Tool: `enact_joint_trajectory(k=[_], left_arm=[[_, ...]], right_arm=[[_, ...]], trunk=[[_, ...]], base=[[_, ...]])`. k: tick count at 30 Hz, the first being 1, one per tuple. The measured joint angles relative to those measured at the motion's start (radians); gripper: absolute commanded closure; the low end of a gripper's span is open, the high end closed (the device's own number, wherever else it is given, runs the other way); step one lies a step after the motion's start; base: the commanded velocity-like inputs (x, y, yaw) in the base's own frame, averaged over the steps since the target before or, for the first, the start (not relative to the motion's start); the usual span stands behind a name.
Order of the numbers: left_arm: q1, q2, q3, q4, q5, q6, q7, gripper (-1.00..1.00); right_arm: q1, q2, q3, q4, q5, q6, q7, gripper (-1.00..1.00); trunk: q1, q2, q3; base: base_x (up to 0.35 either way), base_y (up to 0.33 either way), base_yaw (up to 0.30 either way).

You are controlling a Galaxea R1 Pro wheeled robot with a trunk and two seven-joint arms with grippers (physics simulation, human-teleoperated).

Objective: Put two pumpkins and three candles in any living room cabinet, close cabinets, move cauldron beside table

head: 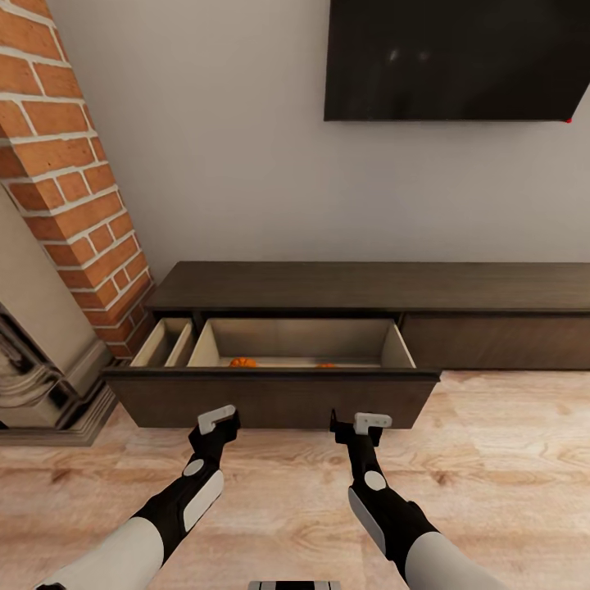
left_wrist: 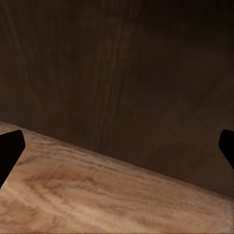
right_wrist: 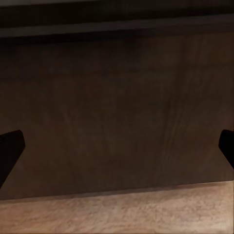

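Both spread grippers face the pulled-out dark-brown wooden drawer front (head: 270,397).
I risk skewing it: left fingers (left_wrist: 10,148) and right fingers (right_wrist: 10,146) pushing unevenly could jam it with the small orange pumpkins (head: 242,361) beyond.

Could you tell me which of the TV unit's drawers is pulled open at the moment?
The wide left drawer, directly before both grippers, stands open with pumpkins inside; the right-hand drawer front sits flush and closed.

Two pumpkins (head: 242,361) are being held inside the cabinet (head: 369,287) drawer (head: 270,393). The drawer is being faced by both grippers.
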Motion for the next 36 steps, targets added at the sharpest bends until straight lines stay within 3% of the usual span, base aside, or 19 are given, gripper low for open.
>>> enact_joint_trajectory(k=[8,36], left_arm=[[0.000,0.000,-0.004,0.001,0.001,-0.043,0.000,-1.00],[0.000,0.001,-0.003,0.001,0.001,-0.047,-0.001,-1.00]], right_arm=[[0.000,0.000,-0.001,-0.001,0.000,0.000,-0.001,-1.00],[0.000,-0.006,-0.002,-0.034,-0.001,0.002,-0.003,-1.00]], trunk=[[0.000,0.000,0.000],[0.000,0.000,0.000]], base=[[0.008,0.000,0.000],[0.118,0.000,0.000]])
